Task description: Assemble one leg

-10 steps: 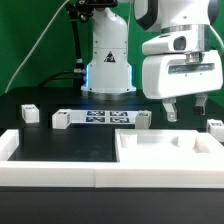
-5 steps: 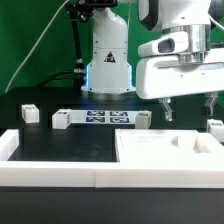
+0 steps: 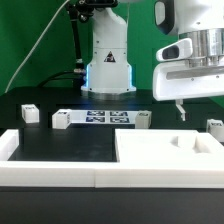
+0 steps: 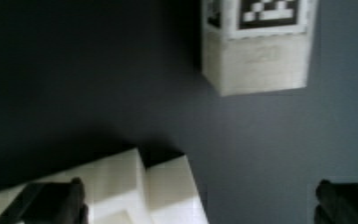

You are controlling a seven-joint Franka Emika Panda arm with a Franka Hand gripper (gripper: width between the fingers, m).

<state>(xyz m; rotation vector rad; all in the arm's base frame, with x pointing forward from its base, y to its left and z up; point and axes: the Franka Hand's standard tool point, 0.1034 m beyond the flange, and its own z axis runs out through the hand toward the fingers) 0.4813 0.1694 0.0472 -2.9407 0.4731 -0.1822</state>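
Note:
Several legs lie on the black table: short white square posts with tags. One leg (image 3: 214, 127) sits at the exterior view's right edge, just beyond the large white panel (image 3: 165, 152). Others lie at the left (image 3: 30, 113) and at both ends of the marker board (image 3: 61, 119) (image 3: 143, 120). My gripper (image 3: 200, 110) hangs open and empty a little above the right-hand leg; only one finger (image 3: 181, 111) shows there. In the wrist view my gripper (image 4: 197, 205) is open. A leg (image 4: 259, 45) lies ahead of it, and a corner of the panel (image 4: 144, 190) lies between the fingers.
The marker board (image 3: 100, 118) lies flat at mid-table in front of the robot base (image 3: 108, 60). A low white rim (image 3: 50, 172) runs along the table's front edge and joins the panel. Green curtains hang behind.
My gripper has moved toward the exterior view's right, from over the panel's far edge to above the right-hand leg. It stays open. Nothing on the table has moved.

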